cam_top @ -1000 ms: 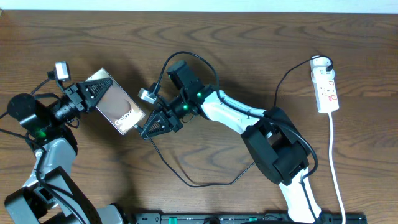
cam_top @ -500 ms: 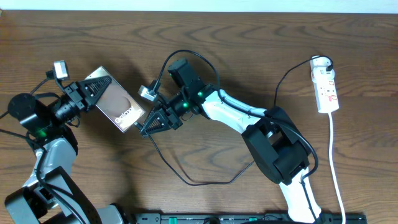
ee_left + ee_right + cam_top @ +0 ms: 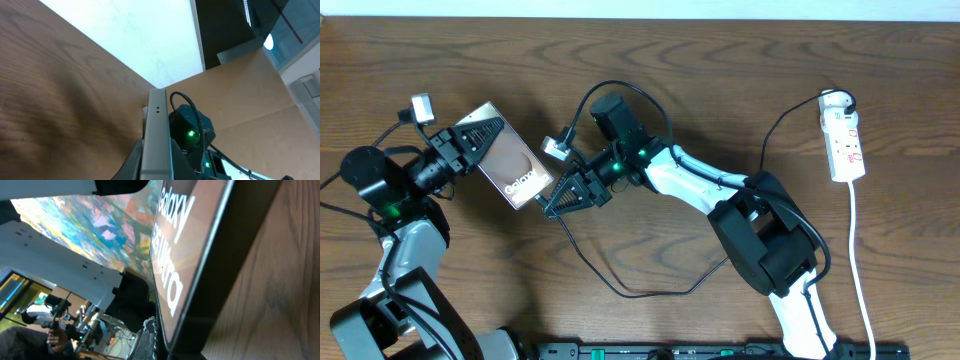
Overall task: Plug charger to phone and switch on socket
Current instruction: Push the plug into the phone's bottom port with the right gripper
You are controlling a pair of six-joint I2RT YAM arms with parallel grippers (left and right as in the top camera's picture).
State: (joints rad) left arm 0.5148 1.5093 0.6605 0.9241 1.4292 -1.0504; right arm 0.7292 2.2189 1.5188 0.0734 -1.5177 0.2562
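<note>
The phone (image 3: 510, 170) shows a brownish screen with white Galaxy text and lies tilted between the two arms. My left gripper (image 3: 470, 145) is shut on its upper-left end; the left wrist view shows the phone's silvery edge (image 3: 156, 135) between the jaws (image 3: 155, 167). My right gripper (image 3: 552, 205) is shut on the tip of the charger (image 3: 620, 290), right at the phone's lower-right end. The right wrist view shows the screen (image 3: 185, 255) very close; the connector tip is hidden there. The socket (image 3: 845, 140) lies at the far right, with the charger's other end plugged in at its top.
The charger's black cable loops over the table's middle below my right arm. The socket's white cord (image 3: 860, 270) runs down the right side. A black rail (image 3: 720, 350) lines the front edge. A pale wall (image 3: 125, 35) rises behind the table.
My right gripper has stayed against the phone's lower end. My left arm has shifted the phone slightly upward.
</note>
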